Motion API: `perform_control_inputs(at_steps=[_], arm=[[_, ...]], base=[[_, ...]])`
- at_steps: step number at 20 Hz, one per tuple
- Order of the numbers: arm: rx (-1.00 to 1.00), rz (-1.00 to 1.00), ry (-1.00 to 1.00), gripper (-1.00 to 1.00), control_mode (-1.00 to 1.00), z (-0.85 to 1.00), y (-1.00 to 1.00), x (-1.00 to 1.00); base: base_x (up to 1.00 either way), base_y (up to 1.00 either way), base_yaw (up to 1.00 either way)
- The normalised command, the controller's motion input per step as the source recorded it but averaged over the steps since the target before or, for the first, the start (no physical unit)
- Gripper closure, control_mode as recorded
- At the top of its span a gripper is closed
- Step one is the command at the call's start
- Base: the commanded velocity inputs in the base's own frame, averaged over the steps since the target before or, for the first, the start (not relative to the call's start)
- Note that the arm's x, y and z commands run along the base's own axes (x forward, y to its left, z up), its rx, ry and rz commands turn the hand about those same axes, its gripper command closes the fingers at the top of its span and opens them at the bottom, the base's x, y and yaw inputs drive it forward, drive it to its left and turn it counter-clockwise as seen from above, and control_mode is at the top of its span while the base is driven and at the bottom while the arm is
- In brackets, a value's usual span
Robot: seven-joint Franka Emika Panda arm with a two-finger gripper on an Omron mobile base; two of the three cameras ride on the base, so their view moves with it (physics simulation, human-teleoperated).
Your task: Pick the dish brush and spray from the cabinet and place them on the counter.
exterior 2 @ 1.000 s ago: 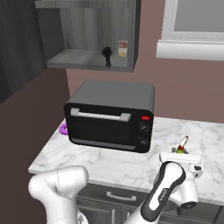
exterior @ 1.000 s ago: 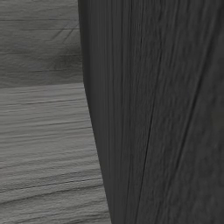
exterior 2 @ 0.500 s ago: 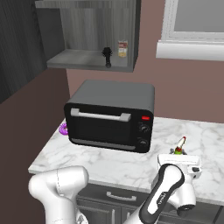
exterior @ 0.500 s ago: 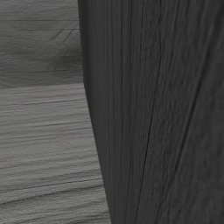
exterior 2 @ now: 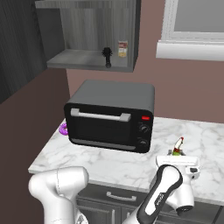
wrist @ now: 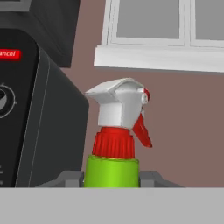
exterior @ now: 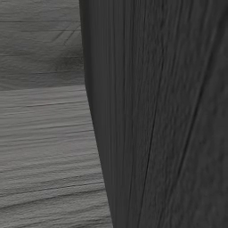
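Dark wood-grain panel [exterior: 160,111] fills the right part of the left base view, close to the lens, with a paler grey grained surface [exterior: 44,133] to its left. In the right base view, a brown wall [exterior 2: 183,96] runs behind a white marble counter [exterior 2: 109,159]; a white-framed window [exterior 2: 194,26] sits upper right. An open grey cabinet [exterior 2: 87,30] hangs upper left, above a black toaster oven [exterior 2: 111,116] standing on the counter. White arm [exterior 2: 166,197] rises from the lower left and bends toward the counter's front right edge. On the cabinet shelf, the dish brush [exterior 2: 107,56] stands upright, dark, near the shelf's front edge; just to its right and farther back, a small box with a label [exterior 2: 123,48]. A purple object [exterior 2: 63,128] shows on the counter at the oven's left, partly hidden. The spray bottle [wrist: 116,140] stands upright between the gripper [wrist: 111,180] fingers: green body, red collar and trigger, white nozzle head. Finger tips [wrist: 65,178] sit at either side of the green body, clasping it, low over the counter to the right of the oven; in the right base view the bottle's top [exterior 2: 177,146] pokes up just behind the hand. Whether the bottle's base touches the counter, cannot tell.
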Motion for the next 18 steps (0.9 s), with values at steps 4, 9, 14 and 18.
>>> perform_control_inputs(at_steps=[4,9,14,18], arm=[[-0.01,0.00,0.00,-1.00,-1.00,-0.36,0.00,-0.07],[0.00,0.00,-0.01,-1.00,-1.00,-0.28,0.00,-0.11],[0.00,0.00,-0.08,-1.00,-1.00,-0.08,0.00,-0.47],[0.00,0.00,-0.17,-1.00,-1.00,0.15,0.00,-0.61]], base=[[0.00,0.00,0.00],[0.00,0.00,0.00],[0.00,0.00,0.00],[0.00,0.00,0.00]])
